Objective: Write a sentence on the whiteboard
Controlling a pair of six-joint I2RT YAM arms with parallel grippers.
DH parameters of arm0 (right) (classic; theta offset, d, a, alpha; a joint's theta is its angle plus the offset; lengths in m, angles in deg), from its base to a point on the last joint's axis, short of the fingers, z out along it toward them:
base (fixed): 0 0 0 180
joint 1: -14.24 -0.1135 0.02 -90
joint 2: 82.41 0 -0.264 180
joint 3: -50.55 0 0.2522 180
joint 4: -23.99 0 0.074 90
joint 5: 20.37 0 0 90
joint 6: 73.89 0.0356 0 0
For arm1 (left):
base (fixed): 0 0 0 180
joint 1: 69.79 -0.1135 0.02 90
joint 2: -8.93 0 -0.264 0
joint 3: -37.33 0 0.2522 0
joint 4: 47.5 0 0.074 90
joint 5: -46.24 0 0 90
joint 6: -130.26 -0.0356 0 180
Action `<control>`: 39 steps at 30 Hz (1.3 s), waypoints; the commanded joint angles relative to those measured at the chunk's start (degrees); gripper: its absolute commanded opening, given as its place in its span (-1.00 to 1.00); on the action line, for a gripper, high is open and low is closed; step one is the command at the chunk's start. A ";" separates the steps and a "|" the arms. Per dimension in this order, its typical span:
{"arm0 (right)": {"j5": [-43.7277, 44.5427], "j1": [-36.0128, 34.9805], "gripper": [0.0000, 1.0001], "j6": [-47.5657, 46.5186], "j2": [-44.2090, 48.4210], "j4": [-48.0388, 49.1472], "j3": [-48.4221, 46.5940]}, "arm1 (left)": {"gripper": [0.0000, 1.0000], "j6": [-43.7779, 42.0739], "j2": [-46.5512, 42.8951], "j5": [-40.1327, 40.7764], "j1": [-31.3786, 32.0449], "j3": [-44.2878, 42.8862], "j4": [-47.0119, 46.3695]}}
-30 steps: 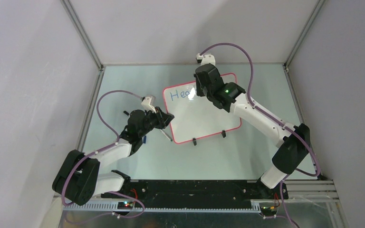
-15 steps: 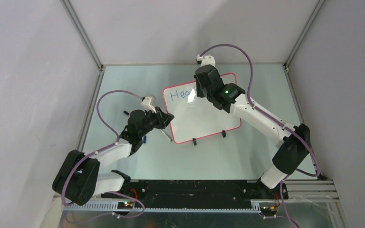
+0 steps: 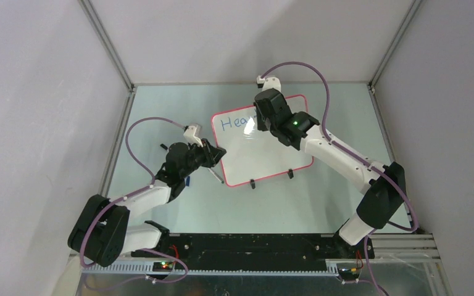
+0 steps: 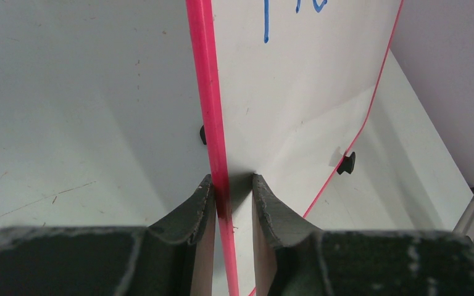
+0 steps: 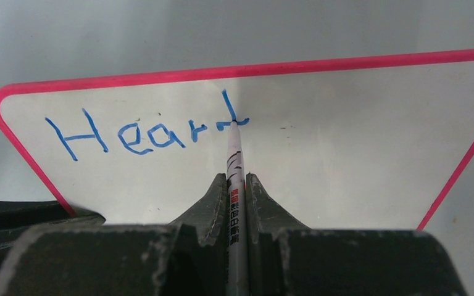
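Showed the whiteboard (image 3: 265,154) at the far middle of the surface (image 3: 173,108), turned slightly, with its left edge toward the left arm and its two black feet (image 3: 252,184) toward the arm bases. Could not tell from above whether it lay flat or stood propped at a tilt.

Gripped the red frame (image 4: 213,111) at the board's left edge with the left fingers (image 4: 205,200), one on the written face and one behind it, closed onto the thin rim.

Clamped a white marker (image 5: 235,160) between the right fingers (image 5: 218,200), shut tight on the barrel, with printed lettering running along it. Pressed the marker tip against the white face at the crossbar of the final letter.

Read, as the sentence (image 5: 137,139) so far, one blue slanted word, "Heart", along the upper left of the board just under the top rim. Hid the end of that word beneath the right wrist in the overhead view.

Showed also a thin pale stick (image 3: 216,175) on the surface just beside the board's near left corner, too small to identify.
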 commanded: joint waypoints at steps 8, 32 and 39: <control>0.16 -0.61 -1.00 1.09 2.87 -0.63 2.73 | -0.68 -4.00 -1.12 2.35 0.43 -1.50 1.31; 2.34 -0.28 -1.00 1.23 3.21 -2.40 3.39 | -0.69 -4.03 -1.17 2.35 0.56 -1.50 1.25; 2.39 0.28 -1.00 1.19 3.74 -1.57 3.26 | -0.69 -4.04 -1.07 2.39 0.70 -1.50 1.18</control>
